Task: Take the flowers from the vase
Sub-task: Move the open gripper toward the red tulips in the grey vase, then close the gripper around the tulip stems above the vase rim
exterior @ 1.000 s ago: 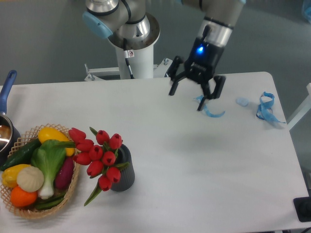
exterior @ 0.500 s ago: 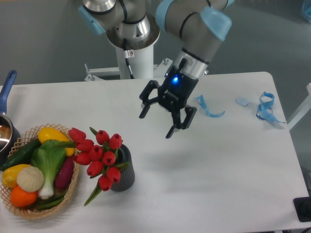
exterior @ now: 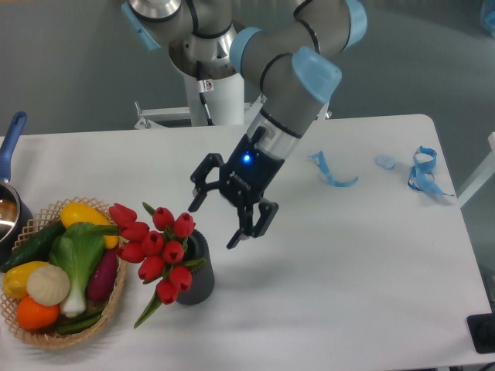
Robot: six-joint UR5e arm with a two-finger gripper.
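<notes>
The flowers [exterior: 155, 247], red tulip buds with green leaves, lean to the left out of the vase [exterior: 196, 268], a short dark grey ribbed cylinder at the table's front left. My gripper [exterior: 212, 223] hangs open just above and to the right of the bunch, its fingers spread and nothing between them. One fingertip looks near the vase's upper right rim, but it is higher up and does not touch.
A woven basket [exterior: 108, 313] of vegetables stands left of the vase, touching the flowers. A blue-handled pot [exterior: 9, 154] sits at the left edge. Blue ribbon scraps [exterior: 334, 174] and more blue ribbon [exterior: 424, 171] lie at the back right.
The gripper has travelled from the back right of the table down and to the left, ending close to the flowers. It stayed open. The flowers and vase have not moved.
</notes>
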